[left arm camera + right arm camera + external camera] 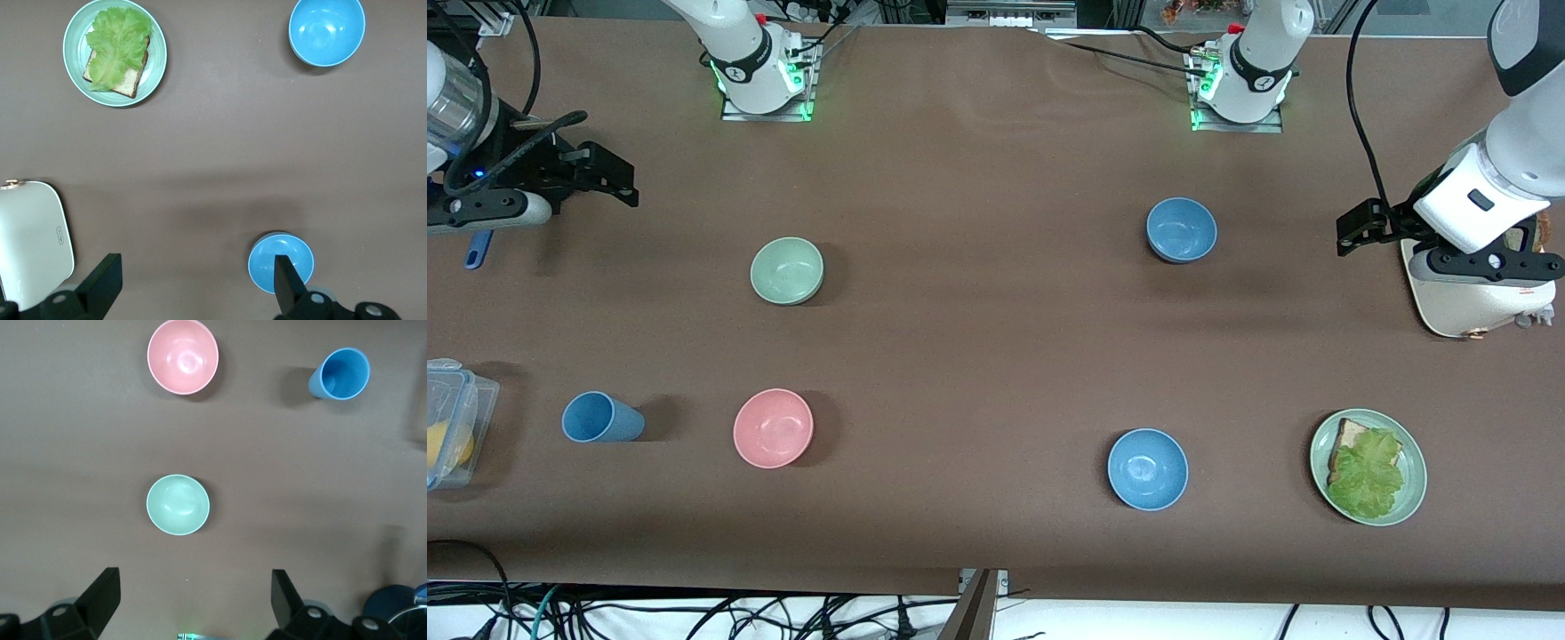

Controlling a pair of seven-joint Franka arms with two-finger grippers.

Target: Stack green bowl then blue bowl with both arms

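Observation:
The pale green bowl (787, 270) sits upright toward the right arm's end of the table; it also shows in the right wrist view (177, 505). The dull blue bowl (1181, 229) sits toward the left arm's end, and shows by one finger in the left wrist view (281, 262). My right gripper (624, 182) (195, 587) is open and empty, up in the air at the right arm's end of the table. My left gripper (1347, 236) (197, 267) is open and empty, up in the air beside a white appliance.
A brighter blue bowl (1148, 468) and a green plate with bread and lettuce (1368, 467) lie nearer the front camera. So do a pink bowl (773, 428), a blue cup (601, 418) and a clear box (449, 422). The white appliance (1476, 298) stands under the left arm.

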